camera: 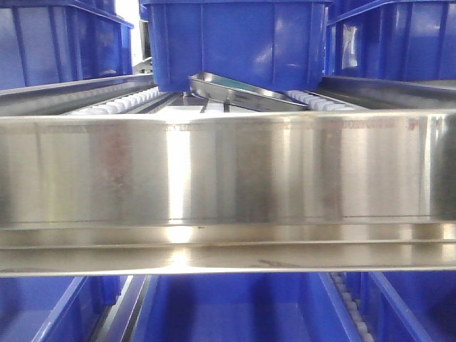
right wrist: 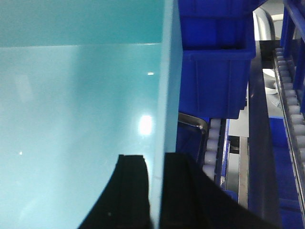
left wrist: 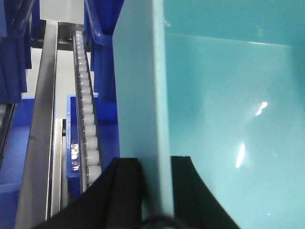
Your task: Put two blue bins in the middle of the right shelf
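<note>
In the left wrist view, my left gripper (left wrist: 155, 160) is shut on the left side wall (left wrist: 143, 86) of a bin whose inside looks pale teal under the light. In the right wrist view, my right gripper (right wrist: 155, 156) is shut on the right side wall (right wrist: 169, 86) of the same kind of bin, one finger inside and one outside. In the front view a blue bin (camera: 235, 43) sits centred above the roller lanes. Neither gripper shows in that view. I cannot single out a second task bin.
A wide steel shelf beam (camera: 228, 185) fills the front view. A tilted metal tray (camera: 246, 92) lies in front of the centre bin. White roller tracks (left wrist: 86, 109) (right wrist: 290, 109) run beside the held bin. More blue bins (right wrist: 214, 57) (camera: 57, 43) stand on both sides and below (camera: 228, 313).
</note>
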{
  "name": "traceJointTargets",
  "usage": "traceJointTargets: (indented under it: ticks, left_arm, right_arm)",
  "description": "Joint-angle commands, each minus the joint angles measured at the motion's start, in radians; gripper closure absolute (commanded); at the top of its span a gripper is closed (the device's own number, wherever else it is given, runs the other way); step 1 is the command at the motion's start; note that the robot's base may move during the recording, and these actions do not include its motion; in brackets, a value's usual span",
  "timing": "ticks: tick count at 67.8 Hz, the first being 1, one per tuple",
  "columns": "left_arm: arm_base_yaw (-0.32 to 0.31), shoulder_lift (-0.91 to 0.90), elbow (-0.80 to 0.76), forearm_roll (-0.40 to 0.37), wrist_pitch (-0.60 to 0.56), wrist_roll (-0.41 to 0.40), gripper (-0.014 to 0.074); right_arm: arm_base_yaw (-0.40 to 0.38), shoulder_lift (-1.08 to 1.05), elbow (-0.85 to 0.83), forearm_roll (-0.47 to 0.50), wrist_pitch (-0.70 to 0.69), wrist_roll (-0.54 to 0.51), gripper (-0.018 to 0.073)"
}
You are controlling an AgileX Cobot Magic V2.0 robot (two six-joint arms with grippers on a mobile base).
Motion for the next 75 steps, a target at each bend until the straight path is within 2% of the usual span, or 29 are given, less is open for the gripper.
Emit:
traceJointTargets:
  ticks: [1, 75]
  left_arm:
    - [0.002, -0.027, -0.009, 0.031, -0.086, 0.000, 0.0707]
    - [0.002, -0.027, -0.009, 0.036, -0.081, 0.000, 0.0707]
  right_arm:
    - [-0.011, -0.015, 0.002, -0.041, -0.007, -0.007, 0.0724]
    - [-0.011, -0.015, 0.002, -0.041, -0.017, -0.007, 0.0724]
